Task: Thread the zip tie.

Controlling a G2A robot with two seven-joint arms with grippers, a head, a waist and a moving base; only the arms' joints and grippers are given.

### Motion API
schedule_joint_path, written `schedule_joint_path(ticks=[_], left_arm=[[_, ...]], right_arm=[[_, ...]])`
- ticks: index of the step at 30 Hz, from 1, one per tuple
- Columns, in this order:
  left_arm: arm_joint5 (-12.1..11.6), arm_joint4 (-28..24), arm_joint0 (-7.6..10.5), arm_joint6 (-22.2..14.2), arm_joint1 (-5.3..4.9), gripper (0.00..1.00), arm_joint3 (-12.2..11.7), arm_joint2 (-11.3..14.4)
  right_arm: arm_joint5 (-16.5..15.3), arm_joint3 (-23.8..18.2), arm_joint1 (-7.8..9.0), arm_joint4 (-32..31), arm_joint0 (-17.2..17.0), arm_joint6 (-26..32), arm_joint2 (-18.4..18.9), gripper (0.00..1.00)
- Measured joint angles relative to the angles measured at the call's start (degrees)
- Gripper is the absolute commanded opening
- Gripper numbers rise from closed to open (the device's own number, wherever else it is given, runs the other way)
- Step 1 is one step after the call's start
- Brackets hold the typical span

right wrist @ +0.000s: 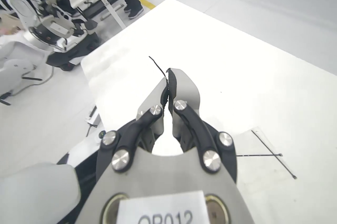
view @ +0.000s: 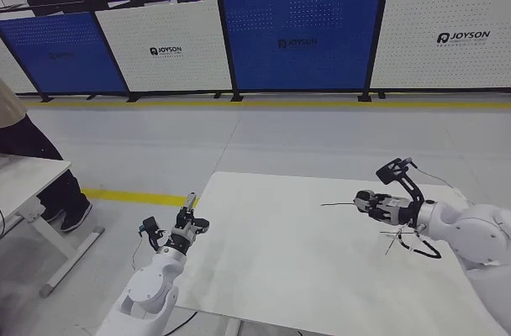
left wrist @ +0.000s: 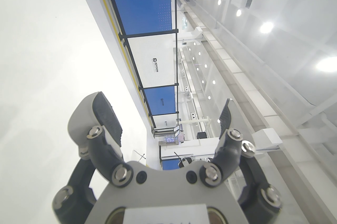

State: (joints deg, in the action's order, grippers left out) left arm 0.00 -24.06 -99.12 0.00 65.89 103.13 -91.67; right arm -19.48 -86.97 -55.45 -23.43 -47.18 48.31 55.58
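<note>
My right gripper point(right wrist: 167, 77) is shut on a thin black zip tie point(right wrist: 157, 66), whose free end sticks out past the fingertips. In the top view this gripper point(view: 359, 202) hangs above the right part of the white table point(view: 281, 260), with the zip tie point(view: 335, 204) pointing left. Two more black zip ties point(right wrist: 273, 155) lie crossed on the table below the right arm, also visible in the top view point(view: 398, 241). My left gripper point(left wrist: 168, 117) is open and holds nothing. It sits at the table's left edge point(view: 188, 220), pointing away over the floor.
The table's point(right wrist: 237, 56) middle is bare white surface. A smaller white side table point(view: 20, 189) stands on the floor to the left. Blue and white partition panels point(view: 297, 42) line the far side of the room.
</note>
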Motion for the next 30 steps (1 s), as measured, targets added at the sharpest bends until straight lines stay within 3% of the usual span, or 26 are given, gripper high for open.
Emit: schedule_joint_path(ticks=[3, 22, 26, 30], left_arm=[[0.0, 0.0, 0.0, 0.0, 0.0, 1.0, 0.0, 0.0], [0.0, 0.0, 0.0, 0.0, 0.0, 1.0, 0.0, 0.0], [0.0, 0.0, 0.0, 0.0, 0.0, 1.0, 0.0, 0.0], [0.0, 0.0, 0.0, 0.0, 0.0, 1.0, 0.0, 0.0]], right_arm=[[0.0, 2.2, -0.1, -0.31, 1.28, -1.27, -2.64, 0.0], [0.0, 2.64, -0.2, -0.41, 1.2, -2.8, -2.27, 0.0], [0.0, 1.14, -0.28, -7.55, 2.17, -7.61, -3.78, 0.0], [0.0, -0.89, 0.03, -16.94, 3.23, -13.76, -9.25, 0.0]])
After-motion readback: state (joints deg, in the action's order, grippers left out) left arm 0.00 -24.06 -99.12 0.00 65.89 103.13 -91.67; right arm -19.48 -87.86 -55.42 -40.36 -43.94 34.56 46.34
